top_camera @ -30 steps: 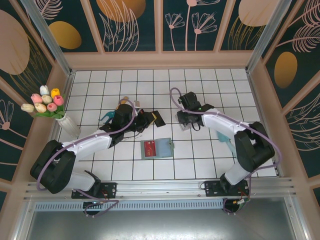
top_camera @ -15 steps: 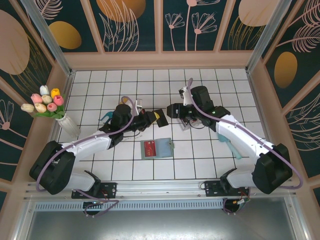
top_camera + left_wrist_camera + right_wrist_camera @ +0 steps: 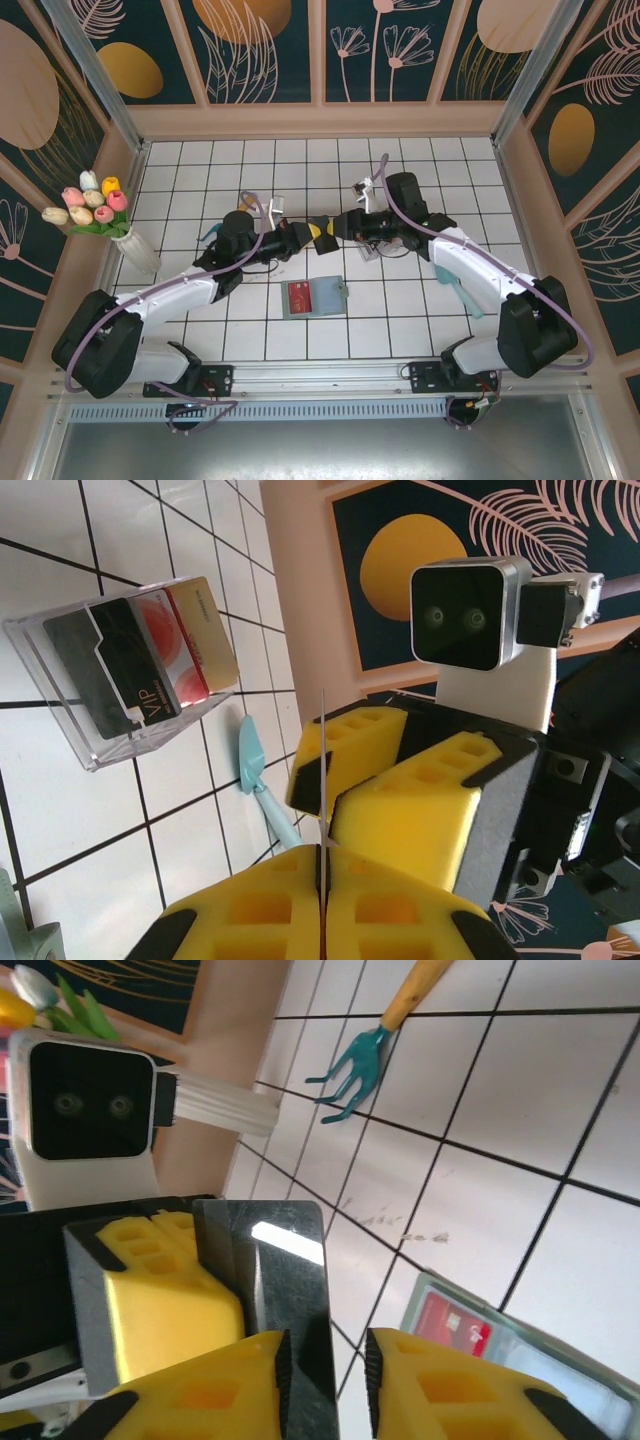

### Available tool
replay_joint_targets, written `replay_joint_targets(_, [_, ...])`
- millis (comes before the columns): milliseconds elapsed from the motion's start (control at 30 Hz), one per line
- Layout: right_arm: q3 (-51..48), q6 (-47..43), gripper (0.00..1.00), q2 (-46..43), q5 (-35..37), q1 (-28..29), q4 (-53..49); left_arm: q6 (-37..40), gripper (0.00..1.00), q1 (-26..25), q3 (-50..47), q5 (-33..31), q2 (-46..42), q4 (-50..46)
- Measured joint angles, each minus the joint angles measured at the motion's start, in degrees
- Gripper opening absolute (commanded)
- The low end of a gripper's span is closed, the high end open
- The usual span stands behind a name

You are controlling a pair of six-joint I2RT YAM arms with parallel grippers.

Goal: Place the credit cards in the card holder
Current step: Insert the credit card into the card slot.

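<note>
The flat sage-green card holder [image 3: 314, 297] lay on the white-tiled bench [image 3: 240, 330], a red card [image 3: 298, 295] in it. Beyond, above the tiles, the left pincer [image 3: 322, 880] clamped a glossy black plastic card [image 3: 290, 1260] — the right pincer [image 3: 325, 1360] stood narrowly parted around its free end.

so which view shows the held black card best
Right wrist: the black card shows its glossy face. Left wrist sees it edge-on, a thin line in the left gripper. Top external: too small to tell.
</note>
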Motion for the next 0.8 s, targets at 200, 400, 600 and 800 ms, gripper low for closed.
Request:
replay_joint_targets(200, [-2.34, 1.68, 0.06, -0.07, -4.74, -0.90, 3.78, -0.59, 0.11, 0.02, -1.81, 0.35, -0.57, 1.55])
replay_joint_targets(400, [-3.89, 3.32, 0.01, -1.51, -6.56, -1.70, 6.73, -1.77, 0.22, 0.00, -1.90, 0.39, -0.59, 2.60])
replay_joint_targets(600, [-7.13, 7.69, 0.01, -3.63, -6.25, -1.86, 11.76, -3.08, 0.26, 0.00, -3.26, 0.39, -0.59, 4.74])
replay_joint_targets(800, [-9.51, 12.44, 0.01, -4.17, -4.22, -2.05, 15.50, -4.09, 0.17, 0.02, -4.35, 0.37, -0.59, 6.34])
